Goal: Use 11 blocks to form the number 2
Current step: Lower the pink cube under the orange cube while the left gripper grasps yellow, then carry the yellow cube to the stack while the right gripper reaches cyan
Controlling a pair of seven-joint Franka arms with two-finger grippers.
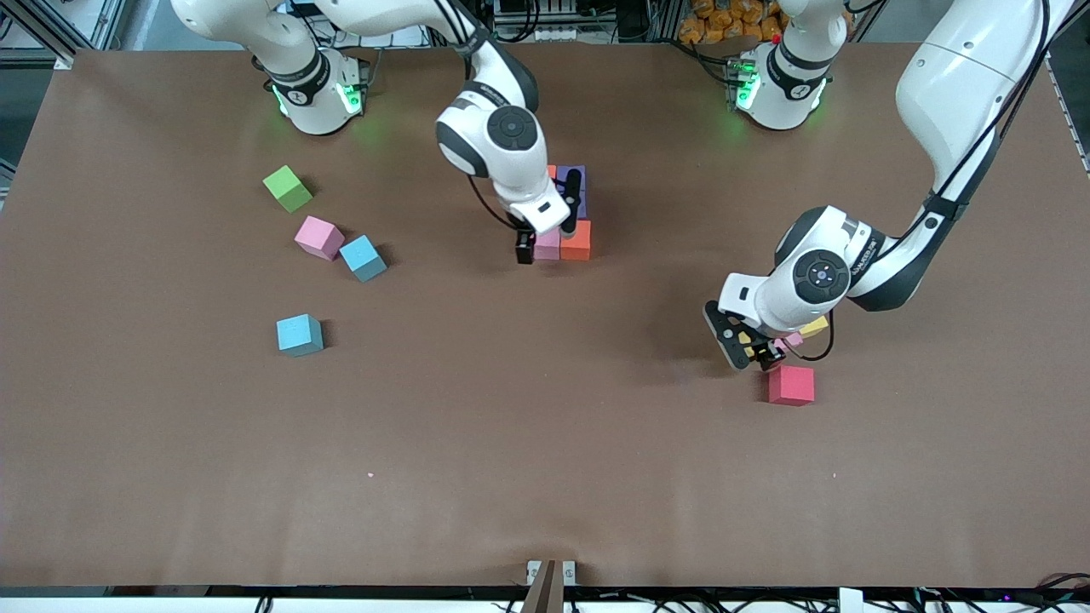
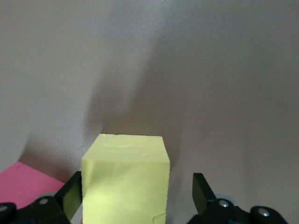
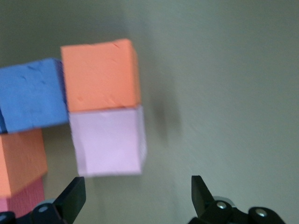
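Observation:
A cluster of blocks lies mid-table: a purple cube (image 1: pixel 579 180), an orange cube (image 1: pixel 576 240) and a pink cube (image 1: pixel 546 244), the rest hidden under the right hand. My right gripper (image 1: pixel 549 223) is over this cluster. In the right wrist view it (image 3: pixel 138 196) is open and empty, with the pink cube (image 3: pixel 110 140) just ahead of its fingertips, beside the orange cube (image 3: pixel 100 77) and the purple cube (image 3: pixel 32 95). My left gripper (image 1: pixel 754 347) is open around the yellow cube (image 2: pixel 125 179), with a gap at one finger (image 2: pixel 202 191). A red cube (image 1: pixel 790 385) lies beside it.
Toward the right arm's end lie a loose pink cube (image 1: pixel 318 237), two light blue cubes (image 1: pixel 363 257) (image 1: pixel 299 335) and a green cube (image 1: pixel 287 188). The red cube's corner shows in the left wrist view (image 2: pixel 23 179). A second orange cube (image 3: pixel 21 161) sits at the right wrist view's edge.

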